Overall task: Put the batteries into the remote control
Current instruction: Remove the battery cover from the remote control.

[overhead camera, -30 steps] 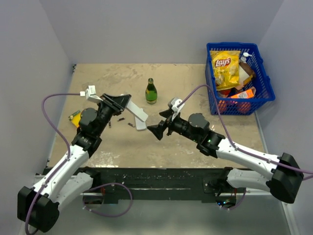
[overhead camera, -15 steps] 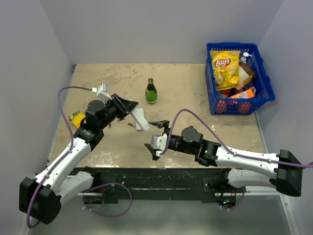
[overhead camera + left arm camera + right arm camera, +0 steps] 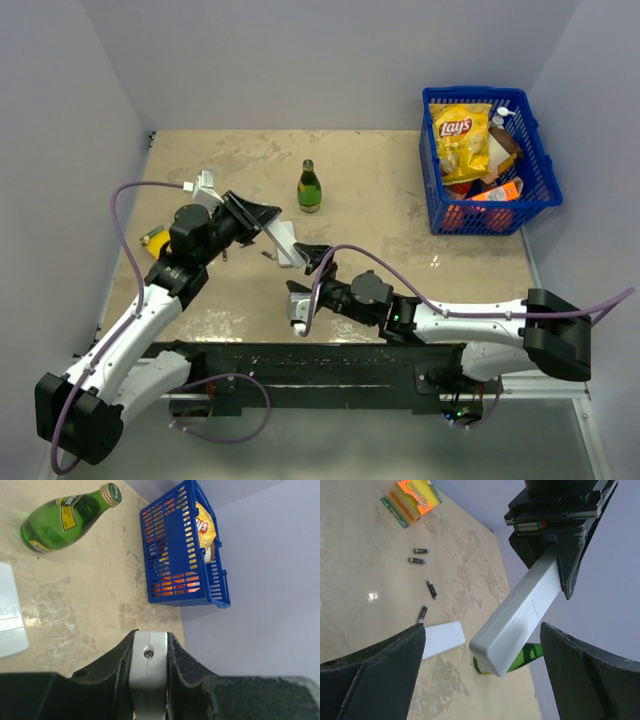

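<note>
Batteries (image 3: pixel 431 589) lie loose on the table (image 3: pixel 400 170), between the orange pack (image 3: pixel 412 495) and the white cover (image 3: pixel 442 637). Left gripper (image 3: pixel 148 652) clamps the remote (image 3: pixel 517 617), raised and tilted. Right gripper (image 3: pixel 298 287) is spread wide, empty, facing the remote's free end. Bottle (image 3: pixel 310 187) stands behind.

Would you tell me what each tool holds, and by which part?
The left tool clamps the white remote control by one end; the right tool holds nothing.

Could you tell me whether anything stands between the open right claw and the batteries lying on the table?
The remote does. The nearest battery lies just past the right claw, with the white cover beside it; the remote in the left claw has its free end right in front of the right claw.
</note>
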